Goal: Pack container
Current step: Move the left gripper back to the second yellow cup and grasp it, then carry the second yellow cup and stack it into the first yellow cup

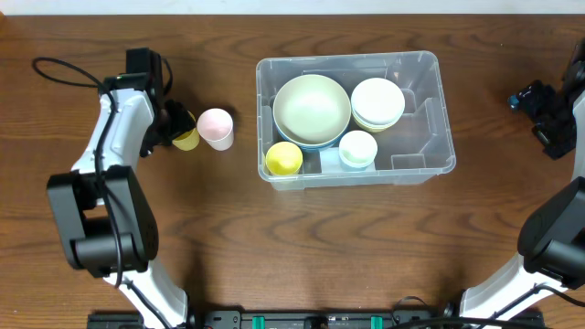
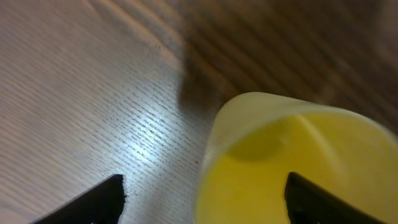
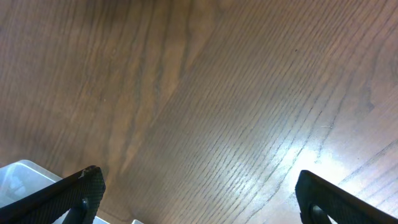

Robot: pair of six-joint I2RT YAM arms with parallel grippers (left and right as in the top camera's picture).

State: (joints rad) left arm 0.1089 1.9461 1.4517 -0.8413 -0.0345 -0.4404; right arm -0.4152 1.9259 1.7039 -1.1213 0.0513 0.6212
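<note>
Jaws of my left gripper apart astride rim of yellow plastic cup, left of clear rectangular plastic container; right gripper agape.

The left arm reaches out to the left of the container; the left gripper points down, fingers apart; the right arm bends far right of it; the right gripper gapes wide.

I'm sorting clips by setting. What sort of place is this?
Probably a robot lab bench, not a kitchen: a left arm and right arm at a wooden table, and a clear container holding plastic bowls.
</note>
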